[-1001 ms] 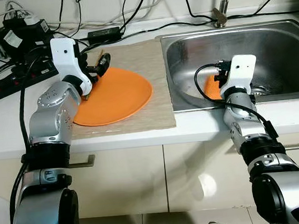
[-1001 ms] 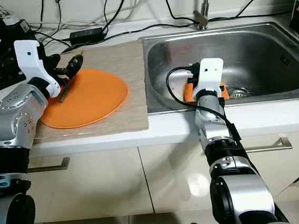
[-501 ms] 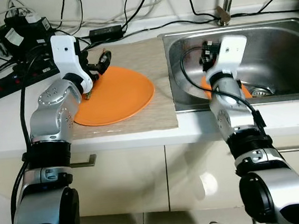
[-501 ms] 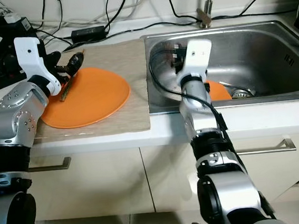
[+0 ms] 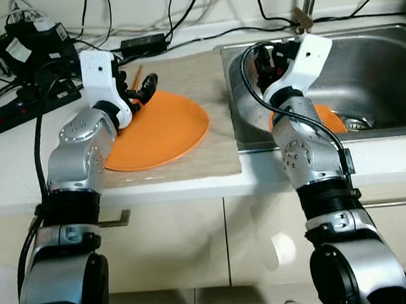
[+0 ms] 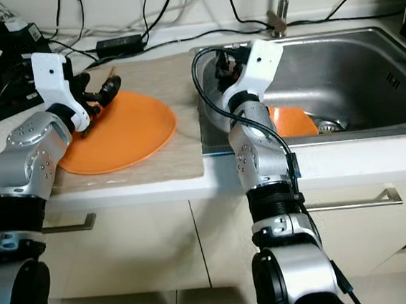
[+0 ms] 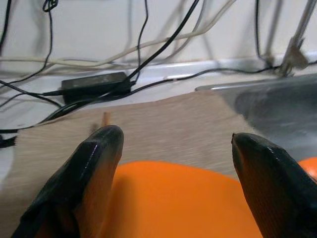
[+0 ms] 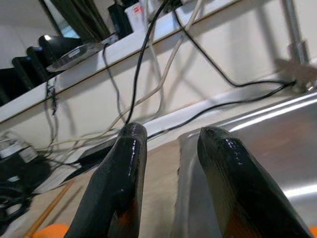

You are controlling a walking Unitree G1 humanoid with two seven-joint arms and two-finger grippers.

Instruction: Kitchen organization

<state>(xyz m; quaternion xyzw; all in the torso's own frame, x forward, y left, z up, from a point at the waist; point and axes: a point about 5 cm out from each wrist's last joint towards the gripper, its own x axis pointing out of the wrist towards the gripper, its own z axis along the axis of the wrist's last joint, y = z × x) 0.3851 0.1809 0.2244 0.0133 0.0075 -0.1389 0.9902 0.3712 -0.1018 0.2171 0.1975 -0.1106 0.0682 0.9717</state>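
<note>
Over the orange plate [image 5: 159,126] — left gripper [image 7: 176,148] spread, right gripper [image 8: 168,144] parted over sink [image 5: 366,57].

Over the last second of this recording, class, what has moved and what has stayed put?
The right end effector rose out of the sink, leaving the small orange dish on the sink floor, and swung toward the mat; its fingers are slightly apart, holding nothing. The left end effector shifted slightly and now hangs open over the orange plate's back rim. The plate, mat and chopstick stayed as they were.
</note>
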